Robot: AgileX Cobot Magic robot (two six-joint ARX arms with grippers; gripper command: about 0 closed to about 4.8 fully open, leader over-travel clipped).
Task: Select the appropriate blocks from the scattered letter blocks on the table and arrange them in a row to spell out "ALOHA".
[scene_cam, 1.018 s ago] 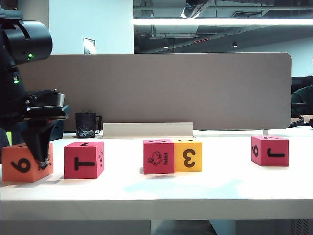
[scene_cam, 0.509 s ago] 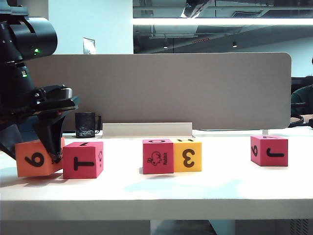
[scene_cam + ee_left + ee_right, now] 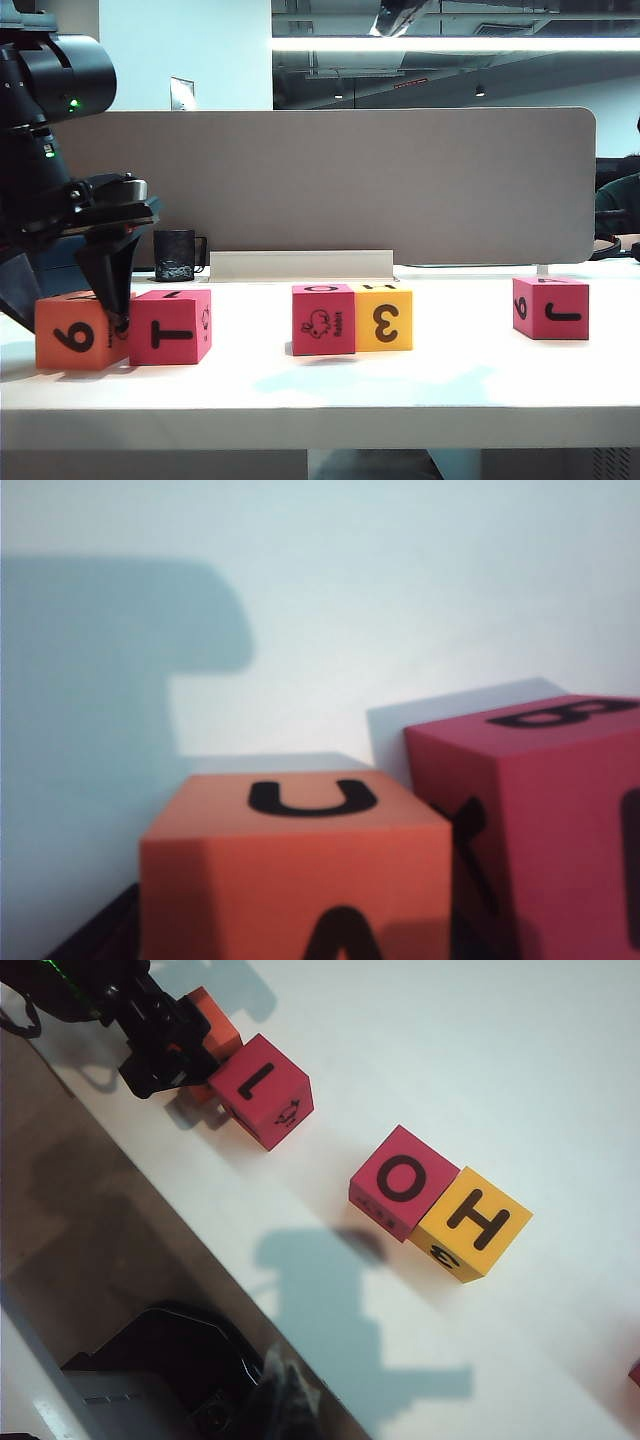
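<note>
My left gripper points down at the far left of the table and straddles the orange block, which rests flat and touches the pink-red T block. Its jaws are open, one dark finger wedged between the two blocks. The left wrist view shows the orange block and the T block close up. Mid-table, the pink-red rabbit block touches the yellow 3 block. The pink-red J block stands alone on the right. My right gripper is a dark blur, shut, off the table's near edge.
A grey-brown divider panel runs along the table's back, with a white strip at its foot. A dark mug stands behind the T block. In the right wrist view the block tops read L, O, H.
The left gripper carried the orange block right, up against the T block. Half a second ago the block was tilted off the table; now it sits flat and the jaws have widened.
</note>
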